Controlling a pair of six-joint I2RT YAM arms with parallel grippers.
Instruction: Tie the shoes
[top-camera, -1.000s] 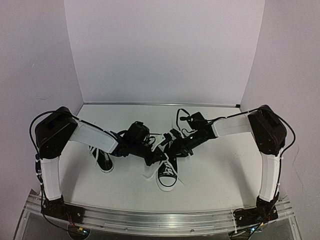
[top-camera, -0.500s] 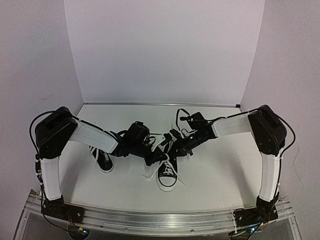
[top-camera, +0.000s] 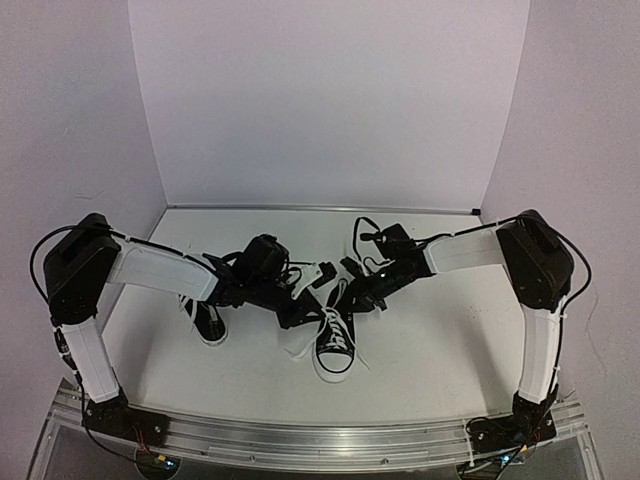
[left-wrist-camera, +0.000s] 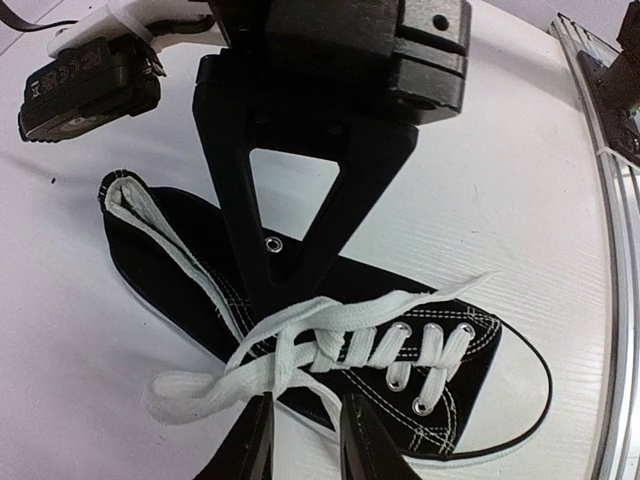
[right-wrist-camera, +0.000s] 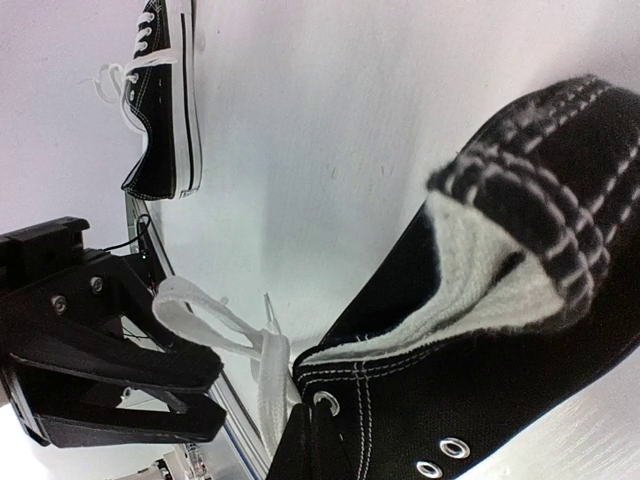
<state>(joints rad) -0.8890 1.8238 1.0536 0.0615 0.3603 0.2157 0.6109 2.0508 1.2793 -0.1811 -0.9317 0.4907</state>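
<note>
One black sneaker (top-camera: 335, 350) lies mid-table with its toe toward me. It also shows in the left wrist view (left-wrist-camera: 455, 385) and the right wrist view (right-wrist-camera: 500, 340). Its white lace (left-wrist-camera: 330, 320) is loose, with a loop (right-wrist-camera: 190, 300) sticking out free beside the fingers of my left gripper (top-camera: 297, 318). That gripper's jaws (left-wrist-camera: 300, 445) stand slightly apart beside the shoe's sole. My right gripper (top-camera: 342, 294) is shut at the top eyelet, on the lace (right-wrist-camera: 265, 375). Its fingers (left-wrist-camera: 272, 280) point down in front of the shoe's opening. The other sneaker (top-camera: 208, 322) lies at the left under my left arm.
White walls close off the back and both sides of the table. An aluminium rail (top-camera: 320, 440) runs along the near edge. A cable (top-camera: 362, 228) loops behind the right wrist. The second sneaker shows far off in the right wrist view (right-wrist-camera: 160, 110).
My left arm has swung its elbow out to the left and its wrist has shifted slightly back and left. The right arm and both shoes have stayed put.
</note>
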